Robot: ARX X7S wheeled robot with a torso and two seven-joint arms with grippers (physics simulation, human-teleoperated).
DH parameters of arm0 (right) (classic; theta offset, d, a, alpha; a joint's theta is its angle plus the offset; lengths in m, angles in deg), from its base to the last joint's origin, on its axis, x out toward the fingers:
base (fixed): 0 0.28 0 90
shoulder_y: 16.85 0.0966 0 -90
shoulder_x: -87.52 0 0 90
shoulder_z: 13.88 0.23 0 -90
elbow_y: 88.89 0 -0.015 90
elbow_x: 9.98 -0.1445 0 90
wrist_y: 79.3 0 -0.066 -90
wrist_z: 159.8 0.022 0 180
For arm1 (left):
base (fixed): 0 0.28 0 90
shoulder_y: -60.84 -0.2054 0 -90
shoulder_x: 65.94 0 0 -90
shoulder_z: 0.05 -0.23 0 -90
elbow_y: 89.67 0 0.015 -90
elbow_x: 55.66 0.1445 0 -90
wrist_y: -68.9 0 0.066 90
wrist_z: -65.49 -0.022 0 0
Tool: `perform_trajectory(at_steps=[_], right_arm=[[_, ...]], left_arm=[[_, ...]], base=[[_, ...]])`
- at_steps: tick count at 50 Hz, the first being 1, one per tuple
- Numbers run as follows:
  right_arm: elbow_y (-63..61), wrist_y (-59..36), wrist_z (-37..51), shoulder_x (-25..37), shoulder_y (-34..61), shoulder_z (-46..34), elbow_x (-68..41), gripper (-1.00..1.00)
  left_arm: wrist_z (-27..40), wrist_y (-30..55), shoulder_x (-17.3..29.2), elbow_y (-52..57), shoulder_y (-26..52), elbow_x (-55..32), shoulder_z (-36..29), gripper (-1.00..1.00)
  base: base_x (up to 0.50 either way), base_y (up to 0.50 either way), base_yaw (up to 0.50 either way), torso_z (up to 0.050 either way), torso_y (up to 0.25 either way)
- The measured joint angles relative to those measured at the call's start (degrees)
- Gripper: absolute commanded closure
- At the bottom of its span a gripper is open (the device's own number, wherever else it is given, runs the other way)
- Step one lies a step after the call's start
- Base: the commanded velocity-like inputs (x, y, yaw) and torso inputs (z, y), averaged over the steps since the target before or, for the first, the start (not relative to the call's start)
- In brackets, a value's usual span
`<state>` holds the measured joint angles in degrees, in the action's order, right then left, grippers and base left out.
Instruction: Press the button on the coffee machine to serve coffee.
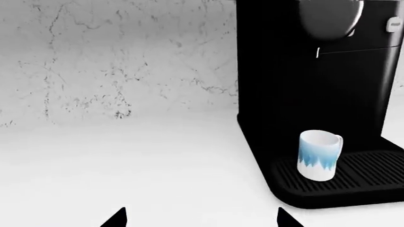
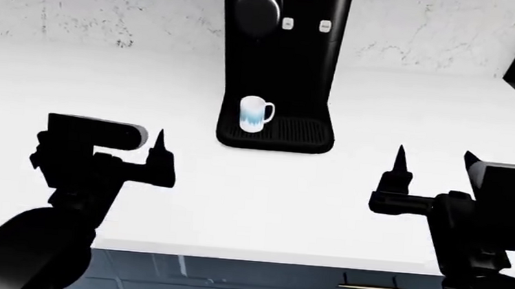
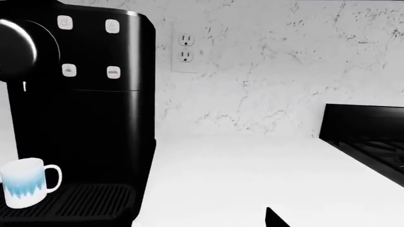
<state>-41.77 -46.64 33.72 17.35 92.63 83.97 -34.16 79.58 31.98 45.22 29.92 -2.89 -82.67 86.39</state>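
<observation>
The machine looks heavy and rigid, so nudge a small white button, probably with one fingertip; both grippers hang empty, jaws apart.

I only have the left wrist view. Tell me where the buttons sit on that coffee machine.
Observer: The right wrist view shows four white buttons on the coffee machine, in two rows of two beside the dome.
Operator: Report where the right gripper is.
Observer: In the head view the right gripper is over the counter, fingers apart, short of the machine and touching nothing.
Operator: Name anything on that side to avoid.
Observer: A black stove sits on the counter, further to the robot's right than the machine.
</observation>
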Motion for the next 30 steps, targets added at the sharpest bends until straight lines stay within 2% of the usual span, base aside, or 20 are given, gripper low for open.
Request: perform_trajectory(at_steps=[14, 30], right_arm=[[-0.2, 0.1, 0.0, 0.3, -0.6, 0.3, -0.6, -1.0], [-1.4, 0.0, 0.6, 1.1, -2.2, 1.4, -0.8, -1.0]], left_arm=[[0.5, -0.5, 0.0, -0.4, -0.5, 0.0, 0.3, -1.0], [0.3, -1.3, 0.7, -0.8, -1.5, -0.2, 0.7, -1.0]], base=[[0.46, 0.01, 0.0, 0.0, 0.0], [0.36, 0.02, 0.0, 0.0, 0.001]])
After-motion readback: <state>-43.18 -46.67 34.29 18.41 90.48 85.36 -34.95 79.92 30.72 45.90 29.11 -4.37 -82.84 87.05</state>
